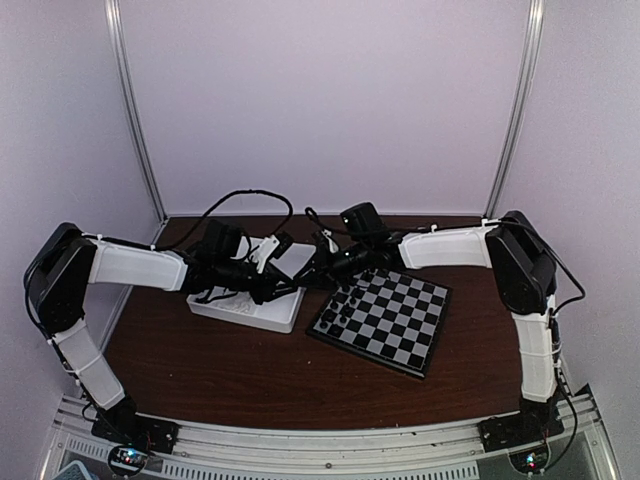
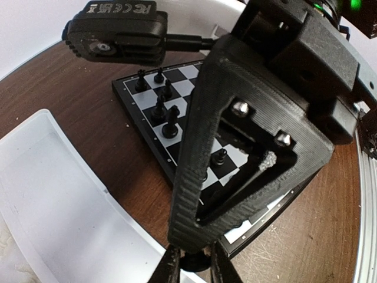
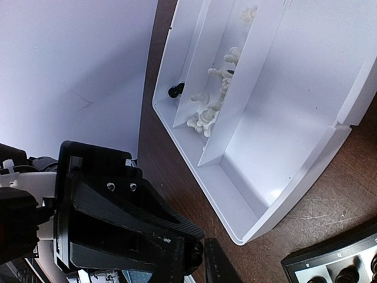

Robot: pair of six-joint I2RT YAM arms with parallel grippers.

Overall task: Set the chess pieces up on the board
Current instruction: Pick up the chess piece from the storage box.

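Left wrist view: the left pincer (image 2: 194, 276) is narrow, pinching a black chessman (image 2: 194, 261) near the board (image 2: 189, 72). The right pincer (image 3: 197, 268) looks narrow; its grip cannot be told. White chess pieces (image 3: 209, 112) lie in the tray (image 3: 294, 118).

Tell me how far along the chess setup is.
Well under way. Many black pieces stand along one side of the board. The left gripper pinches a dark piece. In the tray lie white pieces and a black one, not yet placed.
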